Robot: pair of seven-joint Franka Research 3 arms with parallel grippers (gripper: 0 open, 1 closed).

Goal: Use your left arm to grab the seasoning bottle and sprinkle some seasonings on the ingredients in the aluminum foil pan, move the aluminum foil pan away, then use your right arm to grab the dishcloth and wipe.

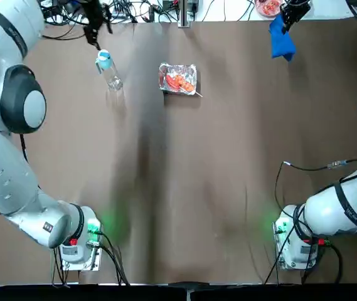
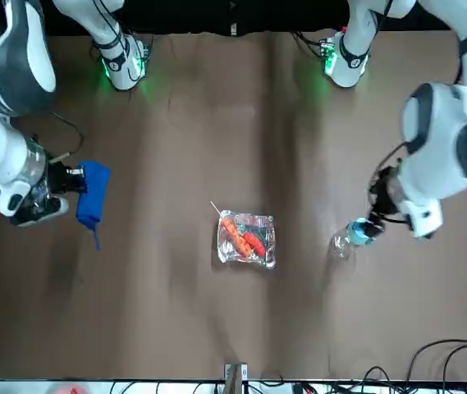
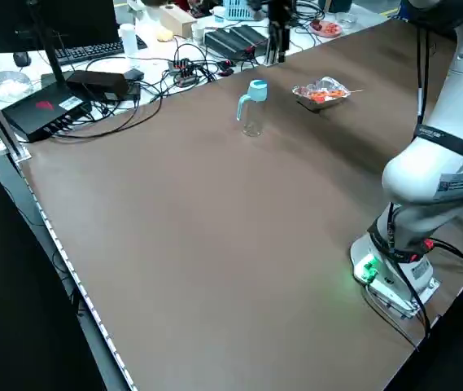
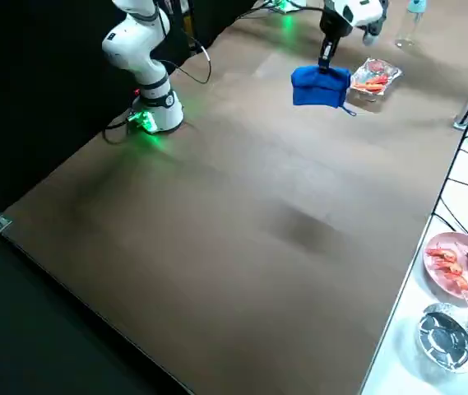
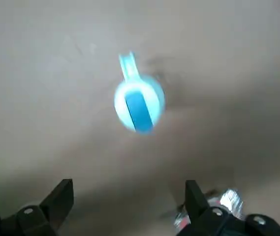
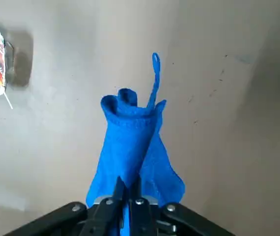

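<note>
The right pincer [image 6: 125,196] is pinching the cloth [image 6: 132,142] at two o'clock above the table [image 1: 184,188], hanging ready for wiping. The left pincer [image 5: 130,206] is hovering apart above the upright bottle [image 1: 108,69], the pan [image 1: 178,79] at twelve o'clock.

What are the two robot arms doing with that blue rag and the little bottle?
The right hand is shut on the dishcloth and holds it up off the table. The left hand is open, hovering above the seasoning bottle, which stands upright by itself. The aluminum foil pan with the ingredients sits between them.
</note>
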